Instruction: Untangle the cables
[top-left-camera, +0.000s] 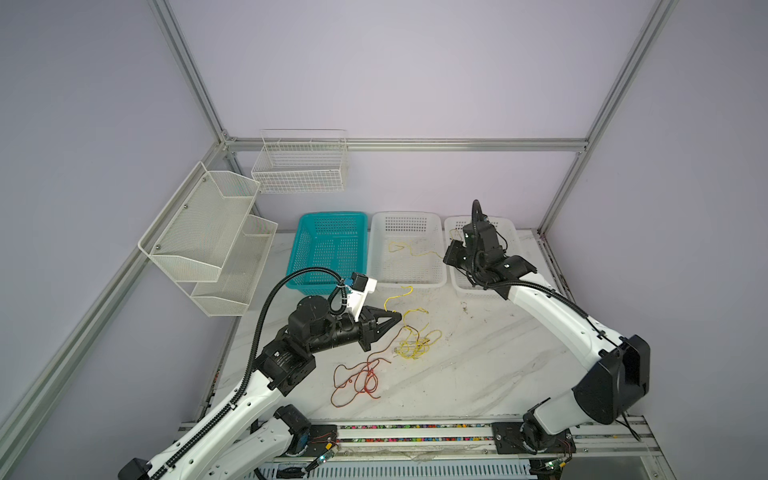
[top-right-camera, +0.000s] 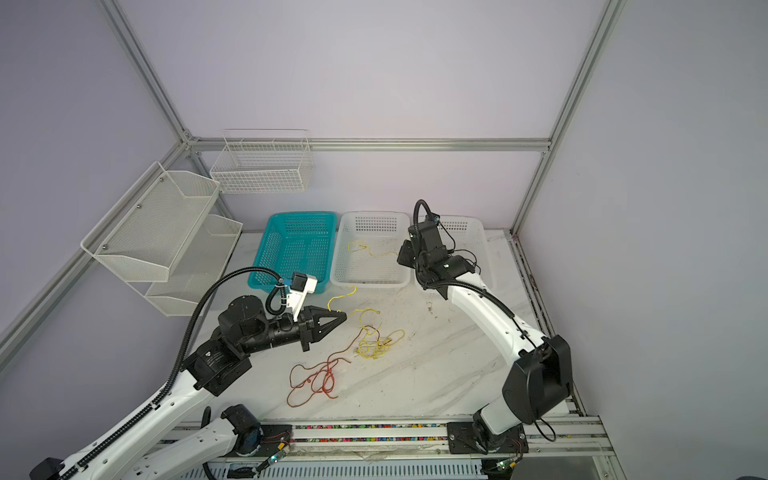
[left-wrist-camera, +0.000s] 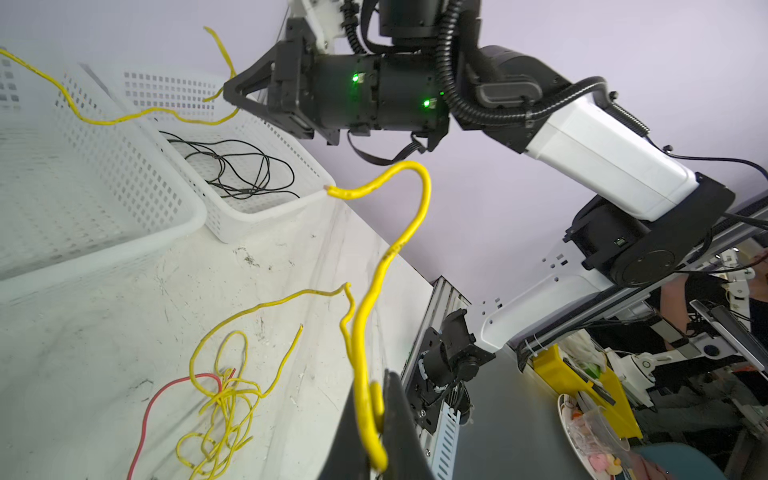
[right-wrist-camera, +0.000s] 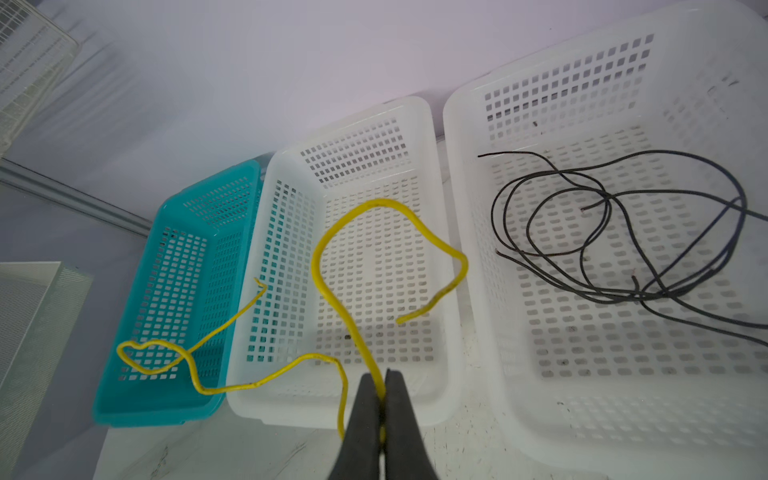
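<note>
Yellow cables (left-wrist-camera: 360, 345): one in L fingers (left-wrist-camera: 401, 428), one in R fingers (right-wrist-camera: 365, 415).

1. Left arm (top-left-camera: 249, 399) reaches forward, wrist held level; left gripper (top-left-camera: 397, 318) points right, jaws closed.
2. Right arm (top-left-camera: 552, 316) stretches far forward; right gripper (right-wrist-camera: 380, 388) points left, jaws pinched together.

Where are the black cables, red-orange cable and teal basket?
black cables (right-wrist-camera: 636, 296), right wrist view, where the loops bunch
red-orange cable (top-left-camera: 367, 380), in a top view, its tangled middle
teal basket (top-left-camera: 332, 215), in a top view, far rim
</note>
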